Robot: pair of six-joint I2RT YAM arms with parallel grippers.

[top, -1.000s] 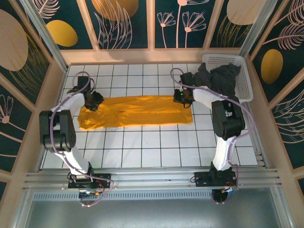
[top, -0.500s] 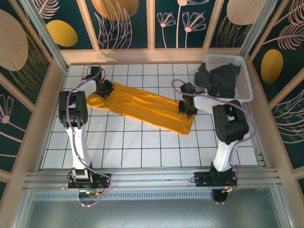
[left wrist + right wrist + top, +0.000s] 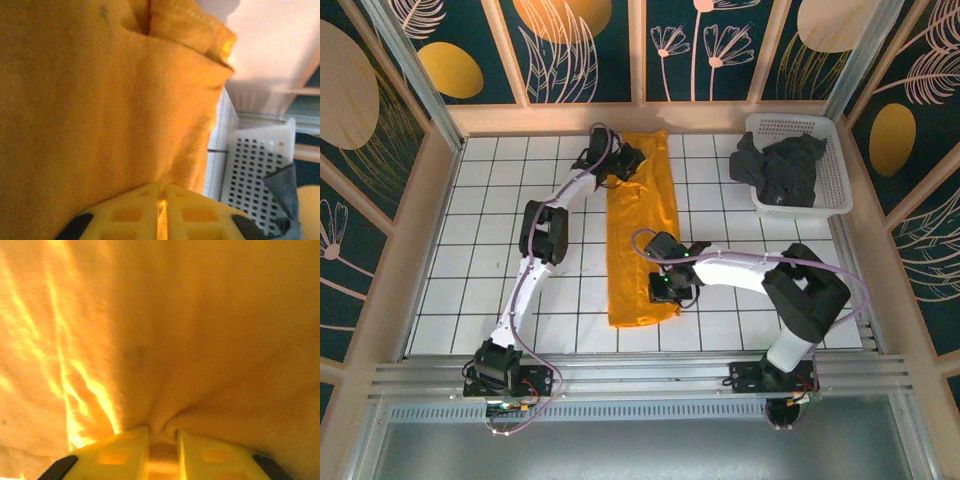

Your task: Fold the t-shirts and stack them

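The orange-yellow t-shirt (image 3: 640, 230) lies as a long narrow strip, running from the back wall toward the near edge of the tiled floor. At the strip's far end, my left gripper (image 3: 625, 163) is shut on the cloth. In the left wrist view its jaws (image 3: 161, 187) stand almost together, pinching the orange fabric (image 3: 100, 100). My right gripper (image 3: 665, 290) holds the strip's near right edge. The right wrist view shows a fold of orange cloth (image 3: 200, 315) pinched between the jaws (image 3: 162, 432). The charcoal grey t-shirt (image 3: 780, 170) lies bunched in the basket.
The white lattice basket (image 3: 835, 150) stands in the back right corner, also seen in the left wrist view (image 3: 250, 165) with grey cloth (image 3: 285, 185) in it. Wooden walls close in the tiled floor (image 3: 500, 250) on three sides.
Both grippers swung the orange shirt from lying left-to-right to lying back-to-front. The left gripper went to the back middle, and the right gripper came toward the near centre.
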